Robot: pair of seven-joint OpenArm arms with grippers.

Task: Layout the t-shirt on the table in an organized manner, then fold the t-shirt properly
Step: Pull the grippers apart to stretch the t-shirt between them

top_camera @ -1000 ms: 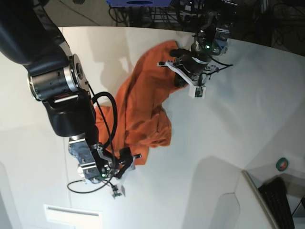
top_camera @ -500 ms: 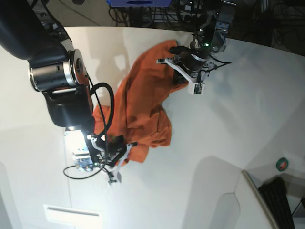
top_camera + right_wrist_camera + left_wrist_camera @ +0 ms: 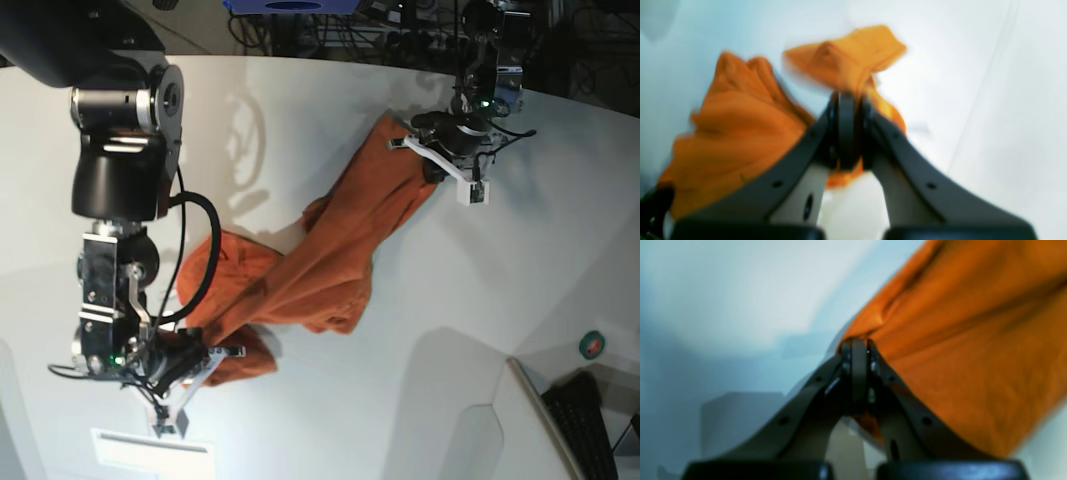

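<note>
The orange t-shirt (image 3: pixel 340 250) hangs stretched in a bunched, twisted band between both grippers over the white table (image 3: pixel 520 260). At the far right my left gripper (image 3: pixel 432 165) is shut on one end of the cloth. The left wrist view shows that gripper (image 3: pixel 858 346) pinching a fold of the t-shirt (image 3: pixel 957 356), which spreads off to the right. Near the front left, my right gripper (image 3: pixel 215 358) is shut on the other end. In the right wrist view the gripper (image 3: pixel 846 100) clamps a crumpled edge of the t-shirt (image 3: pixel 733 133). No collar or tag shows.
A small round green object (image 3: pixel 593 345) and a dark keyboard (image 3: pixel 590 420) sit at the right, past a raised edge. A white rectangular plate (image 3: pixel 150 450) lies at the front left. Cables and equipment crowd the dark area behind the table's far edge.
The right gripper closed on the shirt's near end and lifted it slightly. The left gripper carried its end to the right, so the shirt now stretches between them.
</note>
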